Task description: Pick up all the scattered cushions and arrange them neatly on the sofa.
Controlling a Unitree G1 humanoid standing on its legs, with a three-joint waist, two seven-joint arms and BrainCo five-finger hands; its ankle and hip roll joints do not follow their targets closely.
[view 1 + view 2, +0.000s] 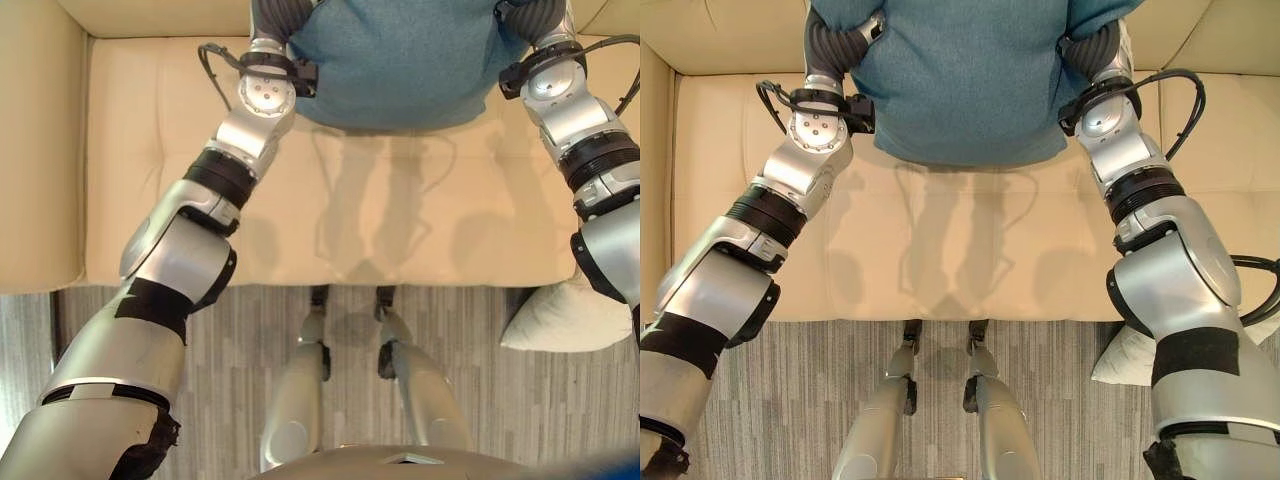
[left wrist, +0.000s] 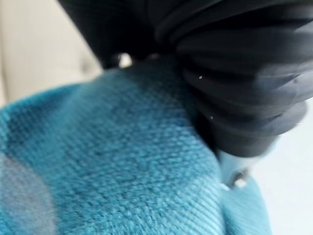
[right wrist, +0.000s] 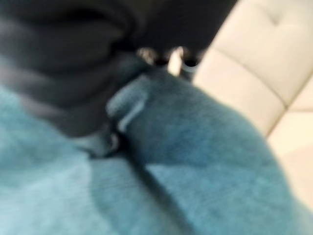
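With the teal cushion (image 1: 970, 80) held between my left hand (image 1: 840, 40) and right hand (image 1: 1095, 45) over the sofa (image 1: 970, 250) seat, finger positions hidden, I lower evenly toward the backrest; a white cushion (image 1: 565, 315) remains on the floor.

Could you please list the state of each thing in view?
Teal cushion: held between both hands above the sofa seat, at the backrest.
White cushion: lying on the floor against the sofa front.
Sofa: seat bare in front of the teal cushion.
Left hand: at the teal cushion's edge, fingers hidden.
Right hand: at the opposite edge, fingers hidden.
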